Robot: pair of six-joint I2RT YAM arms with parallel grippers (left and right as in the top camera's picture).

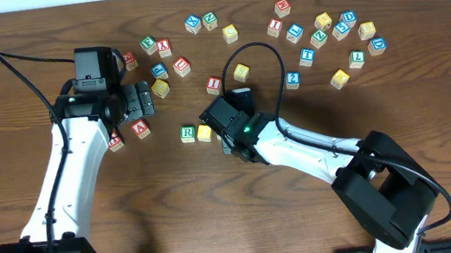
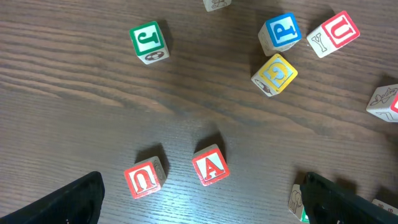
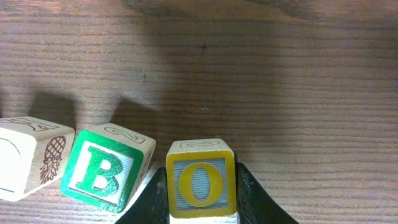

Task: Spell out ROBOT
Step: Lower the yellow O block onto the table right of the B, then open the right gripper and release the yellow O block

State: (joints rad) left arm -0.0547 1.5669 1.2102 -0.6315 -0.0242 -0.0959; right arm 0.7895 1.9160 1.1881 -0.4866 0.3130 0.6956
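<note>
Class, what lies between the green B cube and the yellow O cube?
Right wrist view: between B cube and O cube, only a finger of the right gripper and bare table.

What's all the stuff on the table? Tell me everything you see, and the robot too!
table: one, dark brown wood, under everything.
scattered letter cubes: about two dozen; red, blue, green, yellow; mostly the far half.
red A cube: one, near the left gripper.
green-lettered cube: one, mid-table, beside a yellow cube.
O cube: one, yellow, clamped by the right gripper.
B cube: one, green, just left of the O cube.
left gripper: one, black, open, empty.
right gripper: one, black, shut on the O cube.
</note>
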